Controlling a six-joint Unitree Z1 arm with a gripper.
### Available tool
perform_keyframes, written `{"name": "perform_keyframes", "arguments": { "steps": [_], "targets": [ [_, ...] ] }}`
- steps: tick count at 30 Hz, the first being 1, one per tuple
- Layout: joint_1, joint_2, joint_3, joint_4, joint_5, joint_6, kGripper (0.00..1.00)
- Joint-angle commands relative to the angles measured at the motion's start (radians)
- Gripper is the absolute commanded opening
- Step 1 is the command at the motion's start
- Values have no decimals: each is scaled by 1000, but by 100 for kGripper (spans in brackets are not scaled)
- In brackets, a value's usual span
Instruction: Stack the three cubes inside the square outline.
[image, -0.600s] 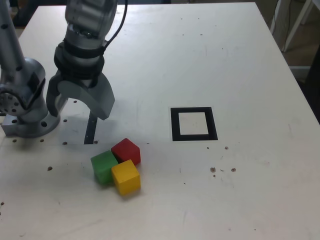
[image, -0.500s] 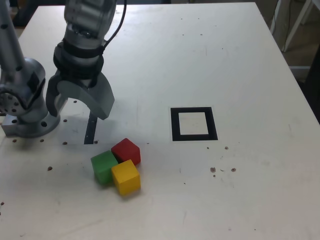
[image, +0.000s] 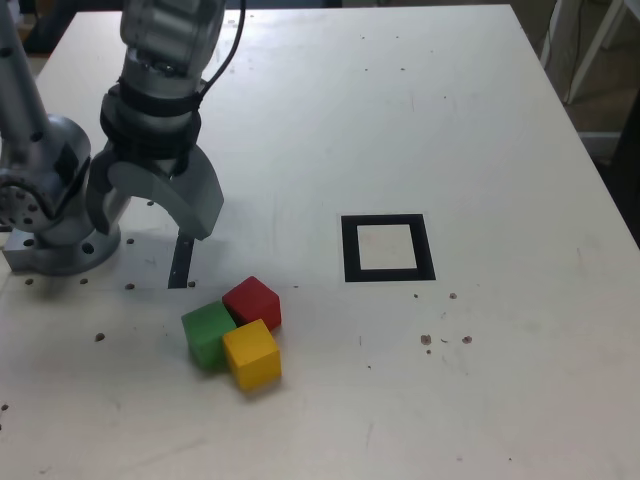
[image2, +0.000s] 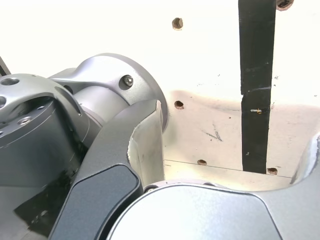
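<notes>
From where I stand, the exterior view shows the pincer (image: 152, 215) hanging over the desk (image: 520, 350) near the arm's base (image: 62, 215), its jaws spread wide with nothing between them. The red cube (image: 252, 303), green cube (image: 209, 335) and yellow cube (image: 252, 356) huddle together, below and to the right of it in that view. The red one sits at the back, the green one toward the view's left, the yellow one nearest the camera. Over toward the exterior view's right lies the square outline (image: 427, 248), flat, nothing inside it.

The wrist view shows the two jaws well apart, and beyond them bare desk with the straight black strip (image2: 256, 100); no cube is in sight there. So the pincer looks badly placed for a grasp, and I'd say the step in hand is getting it over the cluster. Best to travel high, then turn the jaws to match one cube's free faces before lowering. The yellow one seems the easiest to start with, though a careless jaw could shove its neighbours. Set that first cube squarely in the middle of the outline, since the other two must balance on it.
</notes>
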Motion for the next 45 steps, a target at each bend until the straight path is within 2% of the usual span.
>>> {"name": "perform_keyframes", "arguments": {
  "steps": [1, 4, 9, 17, 21, 33, 40, 45],
  "targets": [
    [-6, -10, -2, -6, 1, 3, 99],
    [-28, -18, -14, -6, 4, 2, 99],
    [-124, -25, -56, 19, 6, -38, 96],
    [-299, -18, -230, 169, 52, -89, 94],
    [-377, 8, -299, 200, 60, -87, 93],
    [-525, 136, -410, 132, 58, -59, 93],
    [-537, 172, -418, 77, 94, -45, 93],
    [-525, 209, -434, 73, 131, -31, 93]
  ]
}}
